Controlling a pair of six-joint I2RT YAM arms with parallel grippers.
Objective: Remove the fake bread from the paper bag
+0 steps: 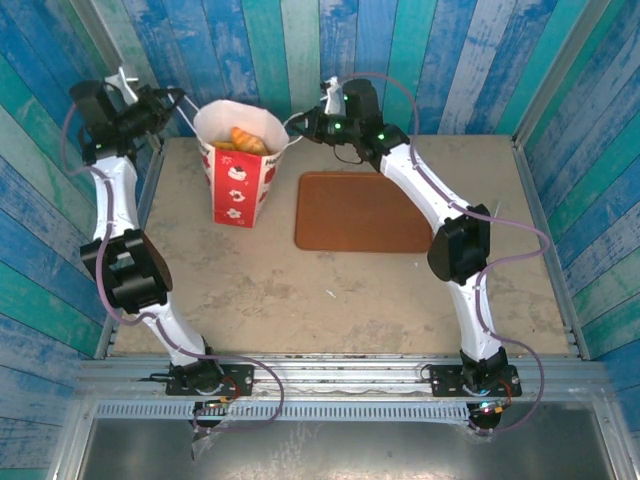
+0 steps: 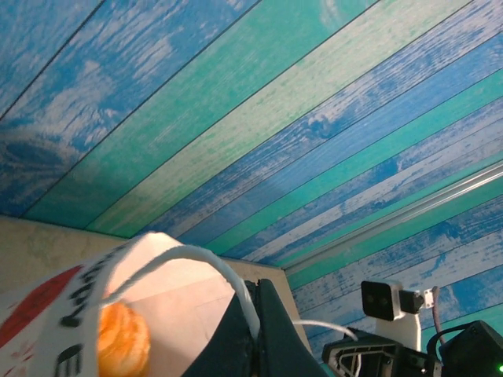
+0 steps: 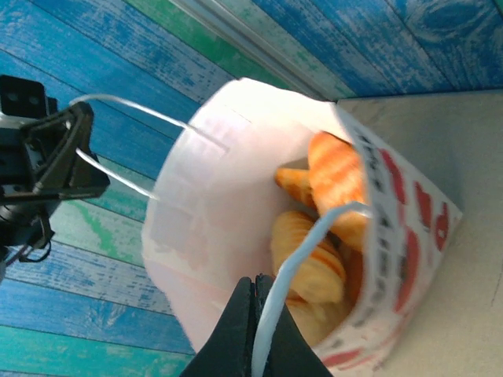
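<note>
Blue-plank walls, beige counter. Paper bag upright at 11 o'clock, fake bread inside. Left tool and right tool each pinched closed on a loop handle. Step looks like securing the bag; next likely needs tipping it.

Staged robot test cell — painted plank walls, metal-railed table.

Blue-and-teal plank walls are enclosing a beige tabletop on three sides (paint looking weathered); a metal rail is running along its near edge.
</note>
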